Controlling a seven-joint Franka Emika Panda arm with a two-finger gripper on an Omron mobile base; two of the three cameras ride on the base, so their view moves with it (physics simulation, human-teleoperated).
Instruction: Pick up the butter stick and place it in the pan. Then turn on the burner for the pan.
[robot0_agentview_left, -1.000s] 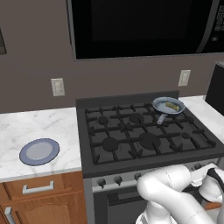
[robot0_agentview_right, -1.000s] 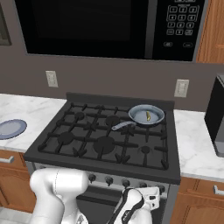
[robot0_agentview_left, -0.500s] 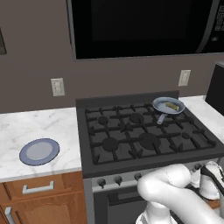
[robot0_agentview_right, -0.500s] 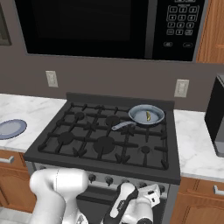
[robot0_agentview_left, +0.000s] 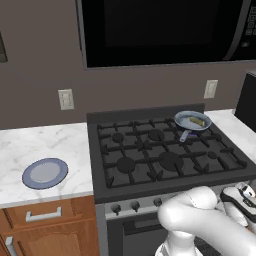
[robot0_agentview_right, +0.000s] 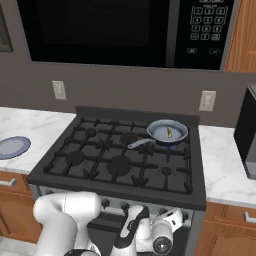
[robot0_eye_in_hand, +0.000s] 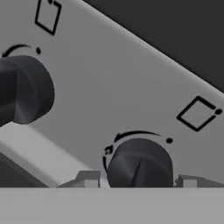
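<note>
Turning gripper (robot0_eye_in_hand: 139, 183) in place at stove (robot0_agentview_left: 170, 165) front edge; fingers straddle knob (robot0_eye_in_hand: 139, 164), grasp unclear. Butter stick (robot0_agentview_right: 169, 132) already in pan (robot0_agentview_right: 167, 131); burner step underway.

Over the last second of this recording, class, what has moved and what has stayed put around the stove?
The arm's hand has turned in place at the stove's front panel, low below the cooktop, with the gripper at a dark knob, one finger on either side of it. Nothing was grasped or released. The butter stick stayed in the pan on the rear right burner, and the blue plate stayed on the left counter.
</note>
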